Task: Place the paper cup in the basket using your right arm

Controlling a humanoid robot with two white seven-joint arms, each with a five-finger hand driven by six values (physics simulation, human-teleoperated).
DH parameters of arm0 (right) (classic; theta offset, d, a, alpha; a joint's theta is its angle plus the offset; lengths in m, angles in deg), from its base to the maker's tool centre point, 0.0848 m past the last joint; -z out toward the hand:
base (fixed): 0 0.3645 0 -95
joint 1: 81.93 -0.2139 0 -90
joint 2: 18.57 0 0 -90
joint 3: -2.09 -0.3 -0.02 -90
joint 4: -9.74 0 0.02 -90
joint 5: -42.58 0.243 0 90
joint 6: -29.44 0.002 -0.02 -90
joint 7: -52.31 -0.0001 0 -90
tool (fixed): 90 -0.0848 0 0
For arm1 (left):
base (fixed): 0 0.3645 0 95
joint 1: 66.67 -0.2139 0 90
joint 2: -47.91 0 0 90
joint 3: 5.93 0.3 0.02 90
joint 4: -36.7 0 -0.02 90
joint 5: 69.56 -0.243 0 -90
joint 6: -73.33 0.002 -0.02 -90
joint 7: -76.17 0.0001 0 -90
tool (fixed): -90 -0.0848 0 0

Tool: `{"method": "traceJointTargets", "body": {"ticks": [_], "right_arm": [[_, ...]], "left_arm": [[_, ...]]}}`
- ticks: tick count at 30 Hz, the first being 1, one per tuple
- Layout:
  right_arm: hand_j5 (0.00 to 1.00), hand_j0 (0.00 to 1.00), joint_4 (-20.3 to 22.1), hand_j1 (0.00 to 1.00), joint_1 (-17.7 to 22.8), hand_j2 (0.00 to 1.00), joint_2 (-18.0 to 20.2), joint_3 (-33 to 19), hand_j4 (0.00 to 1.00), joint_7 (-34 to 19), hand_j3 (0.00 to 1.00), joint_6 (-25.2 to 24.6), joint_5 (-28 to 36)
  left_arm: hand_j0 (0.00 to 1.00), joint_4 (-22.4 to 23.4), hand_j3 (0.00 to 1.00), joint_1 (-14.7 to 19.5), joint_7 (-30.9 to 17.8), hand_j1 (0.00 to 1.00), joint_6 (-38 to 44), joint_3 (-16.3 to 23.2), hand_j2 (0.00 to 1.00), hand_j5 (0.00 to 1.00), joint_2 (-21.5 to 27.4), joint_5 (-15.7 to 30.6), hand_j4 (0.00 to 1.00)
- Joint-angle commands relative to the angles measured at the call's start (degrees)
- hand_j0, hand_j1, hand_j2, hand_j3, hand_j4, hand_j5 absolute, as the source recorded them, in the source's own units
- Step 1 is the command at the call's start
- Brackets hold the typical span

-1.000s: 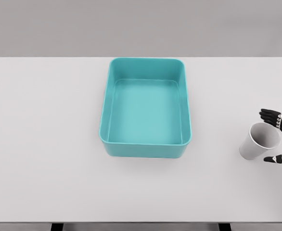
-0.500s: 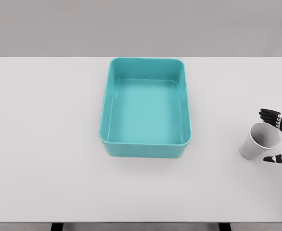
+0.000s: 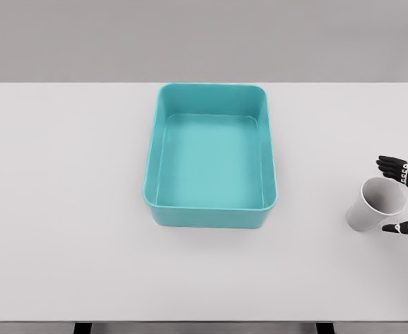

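1 white table [image 3: 65, 209], grey wall; right robot hand [image 3: 407, 198] spread around paper cup [image 3: 375, 204].

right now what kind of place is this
Probably a simulated tabletop test scene, not a real room: a plain white table against a blank grey backdrop, holding only a teal basket and a paper cup, with the right robot hand beside it.

The white table [image 3: 72, 209] lay bare between the teal basket [image 3: 211, 216] and the paper cup [image 3: 375, 204], giving a hand a free lane across that stretch. The basket's 4 raised walls were the only barrier on the way, and its inside held nothing. At the right edge, the right hand [image 3: 407, 197] flanked the cup with fingers [image 3: 393, 165] spread.
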Motion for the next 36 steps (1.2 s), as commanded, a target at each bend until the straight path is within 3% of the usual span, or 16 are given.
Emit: {"method": "traceJointTargets", "body": {"ticks": [1, 19, 28, 36], "right_arm": [[1.0, 1.0, 0.0, 1.0, -0.1, 1.0, -0.4, 0.1, 1.0, 0.0, 1.0, -0.1, 0.3], [1.0, 1.0, -0.3, 1.0, -2.6, 1.0, -1.5, 2.5, 1.0, 0.0, 1.0, -1.2, -1.7], [0.79, 0.79, -0.1, 0.79, -2.7, 0.79, -1.6, 2.3, 0.79, 0.0, 0.79, -1.1, -2.9], [0.73, 0.73, 0.1, 0.73, -2.7, 0.73, -1.6, 1.9, 0.73, 0.0, 0.73, -1.2, -2.9]], "left_arm": [[1.0, 0.0, 1.0, 0.0, 0.0, 1.0, 0.0, 0.0, 1.0, 1.0, 0.0, 0.0, 1.0], [1.0, 0.0, 1.0, 0.0, 0.0, 1.0, 0.0, 0.0, 1.0, 1.0, 0.0, 0.0, 1.0], [1.0, 0.0, 1.0, 0.0, 0.0, 1.0, 0.0, 0.0, 1.0, 1.0, 0.0, 0.0, 1.0], [1.0, 0.0, 1.0, 0.0, 0.0, 1.0, 0.0, 0.0, 1.0, 1.0, 0.0, 0.0, 1.0]]}}
